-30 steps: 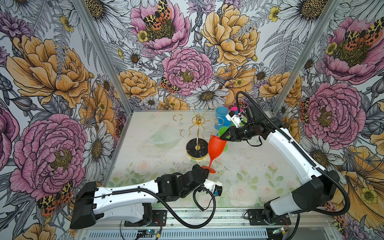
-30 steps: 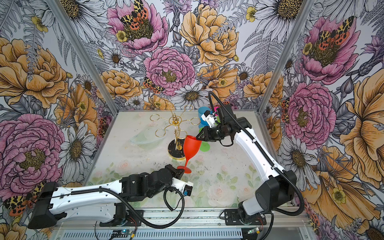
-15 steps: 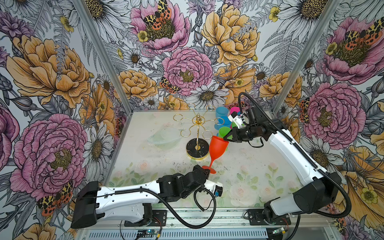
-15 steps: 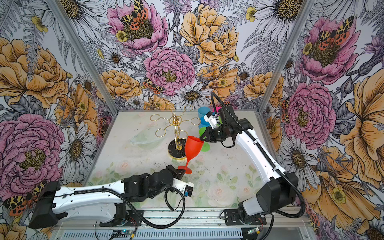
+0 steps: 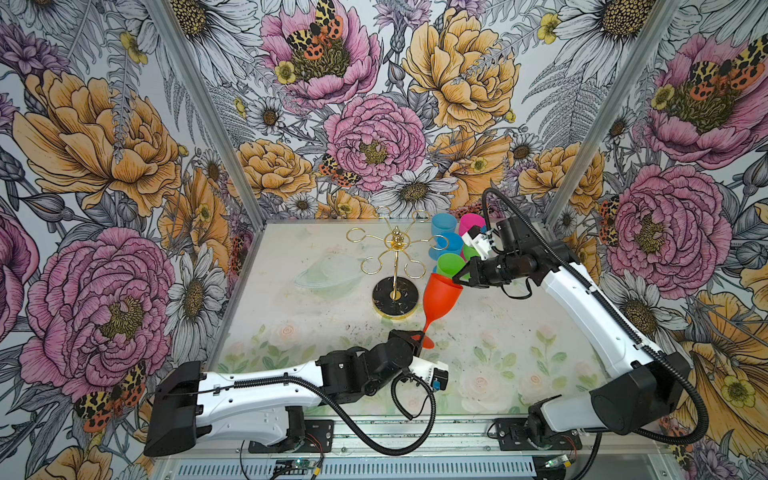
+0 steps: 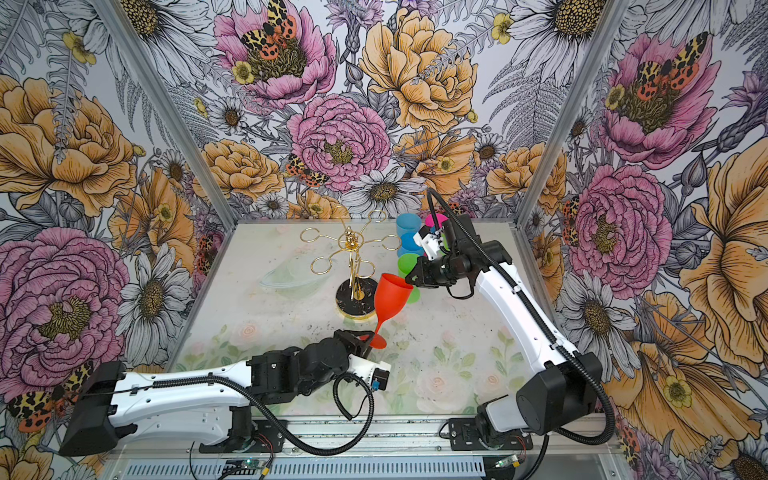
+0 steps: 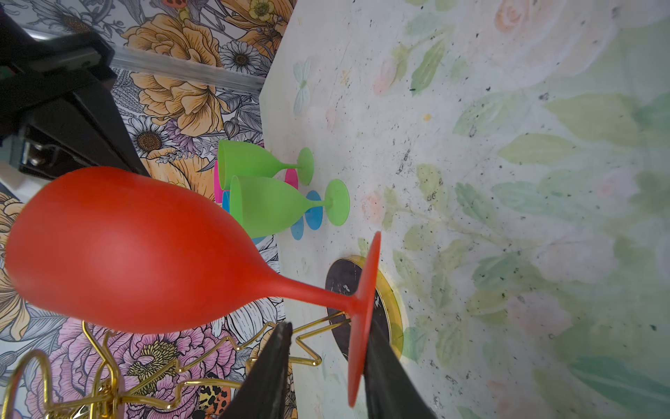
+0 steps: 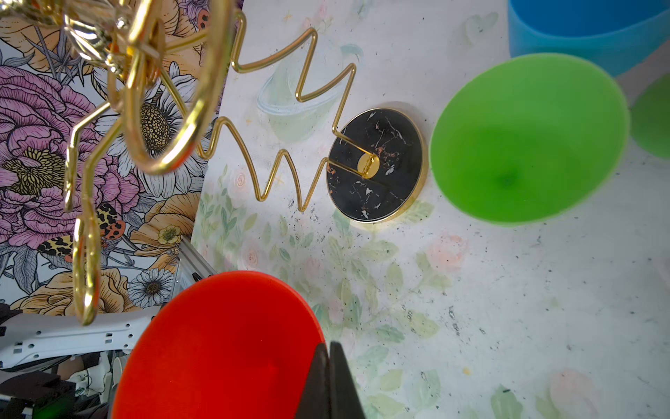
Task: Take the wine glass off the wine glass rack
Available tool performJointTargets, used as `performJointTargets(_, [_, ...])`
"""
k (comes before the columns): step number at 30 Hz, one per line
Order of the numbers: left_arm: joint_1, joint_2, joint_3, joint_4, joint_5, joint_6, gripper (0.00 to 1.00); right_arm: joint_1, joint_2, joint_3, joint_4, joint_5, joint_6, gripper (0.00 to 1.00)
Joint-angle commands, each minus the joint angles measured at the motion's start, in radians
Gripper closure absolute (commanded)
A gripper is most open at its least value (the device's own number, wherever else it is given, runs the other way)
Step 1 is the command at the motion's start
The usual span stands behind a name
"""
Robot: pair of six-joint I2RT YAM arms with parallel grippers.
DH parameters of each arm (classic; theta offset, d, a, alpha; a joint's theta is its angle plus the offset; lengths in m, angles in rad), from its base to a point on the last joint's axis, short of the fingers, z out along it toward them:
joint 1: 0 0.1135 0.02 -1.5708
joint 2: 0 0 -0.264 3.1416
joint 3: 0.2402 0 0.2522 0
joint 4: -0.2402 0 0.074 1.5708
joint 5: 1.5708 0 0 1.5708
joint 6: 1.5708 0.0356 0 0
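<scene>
The red wine glass (image 5: pixel 440 295) (image 6: pixel 390 295) stands tilted, free of the rack, its foot well above the table. My right gripper (image 5: pixel 460 279) (image 8: pixel 329 346) is shut on its rim. My left gripper (image 5: pixel 417 338) (image 7: pixel 328 326) is open. The glass's foot (image 7: pixel 364 319) sits between its jaws and leans on one finger. The gold wine glass rack (image 5: pixel 395 243) (image 6: pixel 352 249) stands just left of the glass on its black base (image 8: pixel 377 170), and no glass hangs on its loops.
Green (image 5: pixel 451 264), blue (image 5: pixel 444 226) and pink (image 5: pixel 471 222) glasses stand clustered at the back right, close behind my right gripper. A faint print on the table covering lies left of the rack. Walls close off three sides.
My right gripper closed on the glass's rim. My left gripper, which was shut at the foot, has opened. The glass stays tilted in nearly the same place.
</scene>
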Motion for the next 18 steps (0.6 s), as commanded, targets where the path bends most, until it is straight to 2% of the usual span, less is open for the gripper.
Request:
performJointTargets(1, [0.005, 0.000, -0.010, 0.037, 0.016, -0.027, 0.58, -0.010, -0.038, -0.002, -0.002, 0.061, -0.016, 1.00])
performJointTargets(8, [-0.002, -0.019, 0.000, 0.005, 0.043, -0.101, 0.45, -0.010, -0.061, 0.012, 0.000, 0.186, -0.034, 1.00])
performJointTargets(18, [-0.006, -0.057, 0.003, 0.001, 0.039, -0.233, 0.39, -0.010, -0.083, -0.011, 0.001, 0.268, -0.058, 1.00])
